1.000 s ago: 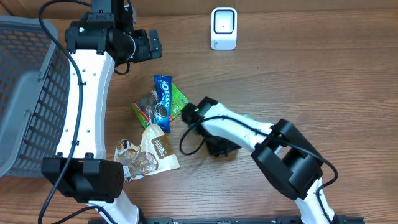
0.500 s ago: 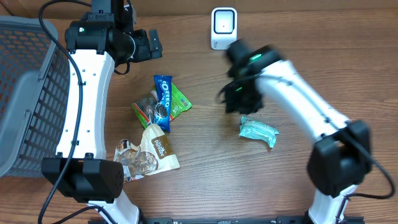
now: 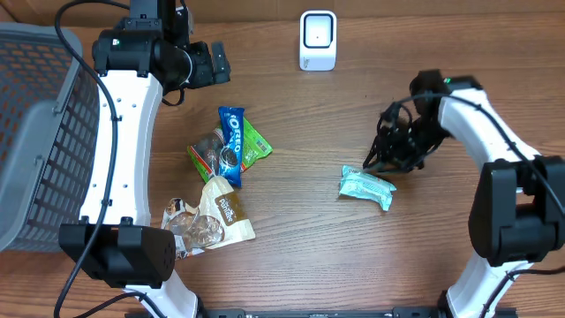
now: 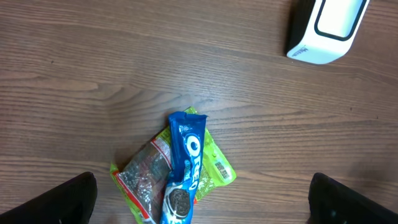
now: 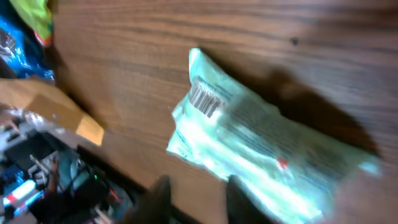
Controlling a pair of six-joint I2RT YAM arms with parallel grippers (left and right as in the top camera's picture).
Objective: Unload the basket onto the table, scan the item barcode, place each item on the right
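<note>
A mint-green snack packet (image 3: pixel 367 187) lies flat on the wooden table, barcode (image 5: pixel 205 99) facing up near its left end. My right gripper (image 3: pixel 378 162) hovers just above and right of it. In the blurred right wrist view the packet (image 5: pixel 261 143) fills the middle. The right gripper (image 5: pixel 196 202) has its fingers a little apart with bare wood between them. The white scanner (image 3: pixel 318 40) stands at the back centre. My left gripper (image 3: pixel 212 64) hangs wide open over the snack pile; its fingertips (image 4: pixel 62 199) sit at the frame's corners, holding nothing.
A blue Oreo pack (image 3: pixel 232 146) lies across a green packet (image 3: pixel 254 141), with a tan pouch (image 3: pixel 225 208) and a clear wrapper (image 3: pixel 190 230) in front. A grey mesh basket (image 3: pixel 35 132) fills the left edge. The scanner (image 4: pixel 326 28) shows top right in the left wrist view.
My right arm has swung away from the snack pile, up past the scanner and over to the right of the mint packet, and its jaws have narrowed. The left arm has stayed still.
</note>
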